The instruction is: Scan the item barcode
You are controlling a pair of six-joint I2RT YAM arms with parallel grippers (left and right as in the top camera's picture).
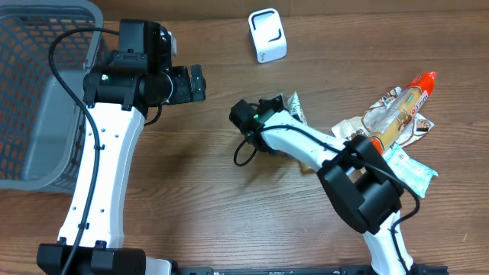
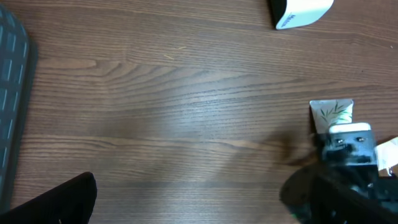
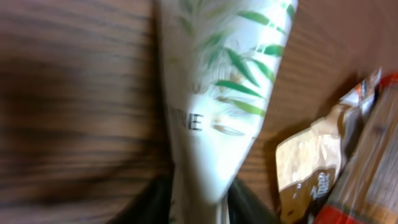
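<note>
Since the scan depends on turning a barcode towards the reader, what matters most is where the small white boxy barcode scanner (image 1: 267, 36) stands relative to my right claw (image 3: 199, 202). It is on the far side of the table, beyond the claw and a little to its left, with bare wood between them.

The task's item, a slim white squeeze tube printed with green leaves (image 3: 217, 93), is right at that claw. Its narrow end runs down between my two dark fingers (image 3: 249, 202). Its long axis points straight out from them and the wide end is furthest from me. The wrist view is blurred, so I cannot tell whether those fingers are clamped on the tube or slack around it. I also cannot see any barcode on the face that shows.

My left claw (image 1: 200, 82) is spread wide with nothing in it, well apart to the left, so the right arm is the one placed for this job.

The brown wood-grain table (image 1: 191, 198) is flat and unobstructed along the line to the scanner. A heap of crinkly snack packets (image 1: 397, 114) lies close on the right, just beside the tube. The grey plastic mesh basket (image 1: 19, 99) sits at the far left, out of the way.

I judge that the move needs a firm pinch first. After that comes a lift and a swing towards the scanner, rolling the tube until its code faces the reader.
</note>
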